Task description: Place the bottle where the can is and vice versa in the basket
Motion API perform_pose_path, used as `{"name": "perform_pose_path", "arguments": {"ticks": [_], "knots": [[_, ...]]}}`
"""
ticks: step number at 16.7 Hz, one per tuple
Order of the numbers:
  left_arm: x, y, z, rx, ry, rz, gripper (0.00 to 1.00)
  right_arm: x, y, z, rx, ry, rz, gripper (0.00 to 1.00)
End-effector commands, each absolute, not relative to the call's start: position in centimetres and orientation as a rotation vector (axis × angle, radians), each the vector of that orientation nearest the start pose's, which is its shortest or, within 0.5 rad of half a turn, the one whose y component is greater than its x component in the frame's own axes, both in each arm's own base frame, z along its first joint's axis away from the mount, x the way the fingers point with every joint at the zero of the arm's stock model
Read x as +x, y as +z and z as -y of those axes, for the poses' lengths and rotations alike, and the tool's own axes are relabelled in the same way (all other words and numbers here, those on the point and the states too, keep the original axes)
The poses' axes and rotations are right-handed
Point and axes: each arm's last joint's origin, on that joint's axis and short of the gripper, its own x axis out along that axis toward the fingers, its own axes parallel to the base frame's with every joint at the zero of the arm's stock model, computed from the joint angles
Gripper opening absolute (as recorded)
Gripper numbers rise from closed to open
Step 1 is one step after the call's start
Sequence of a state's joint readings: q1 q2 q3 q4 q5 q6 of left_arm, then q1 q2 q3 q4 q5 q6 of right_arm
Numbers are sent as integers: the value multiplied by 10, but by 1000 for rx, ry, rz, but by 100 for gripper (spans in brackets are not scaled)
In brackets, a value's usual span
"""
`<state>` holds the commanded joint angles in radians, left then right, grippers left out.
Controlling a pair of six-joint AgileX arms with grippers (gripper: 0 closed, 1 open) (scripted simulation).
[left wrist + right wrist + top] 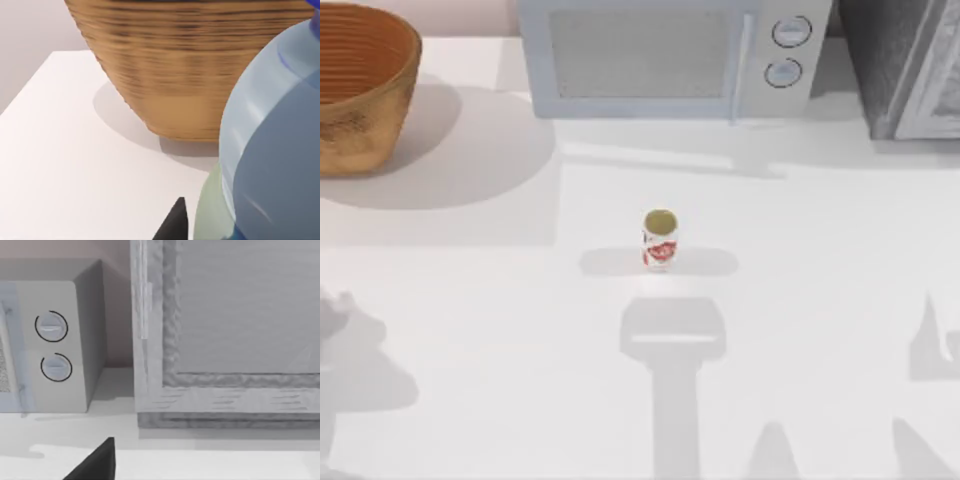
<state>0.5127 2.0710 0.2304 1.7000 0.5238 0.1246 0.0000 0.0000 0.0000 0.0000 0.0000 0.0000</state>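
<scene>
The can (660, 238) stands upright at the middle of the table, white with red markings and a dull gold top. The basket (360, 95), a large orange-brown wicker bowl, sits at the table's back left. Its tan outer wall (185, 75) rises just ahead in the left wrist view. Very close in that view is the bottle (272, 150), with a pale grey-blue upper part and a darker blue body. My left gripper (220, 227) is shut on it, with one dark fingertip (174, 222) showing beside it. My right gripper (97, 462) hovers near the back right, facing the microwave and cabinet.
A white microwave (665, 55) stands along the back wall, its two dials (52, 345) visible from the right wrist. A grey cabinet (910, 65) fills the back right corner. Arm shadows fall on the table's front.
</scene>
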Motion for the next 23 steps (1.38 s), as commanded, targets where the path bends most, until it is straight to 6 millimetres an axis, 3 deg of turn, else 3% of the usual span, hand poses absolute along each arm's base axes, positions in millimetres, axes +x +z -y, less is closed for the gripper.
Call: {"name": "perform_pose_path", "arguments": {"ticks": [11, 17, 23], "knots": [[305, 154, -199, 360, 89, 257, 0, 106, 160, 1, 0, 0, 0, 100], [340, 206, -228, 516, 38, 324, 0, 106, 160, 1, 0, 0, 0, 100], [369, 243, -245, 588, -52, 308, 0, 106, 160, 1, 0, 0, 0, 100]]}}
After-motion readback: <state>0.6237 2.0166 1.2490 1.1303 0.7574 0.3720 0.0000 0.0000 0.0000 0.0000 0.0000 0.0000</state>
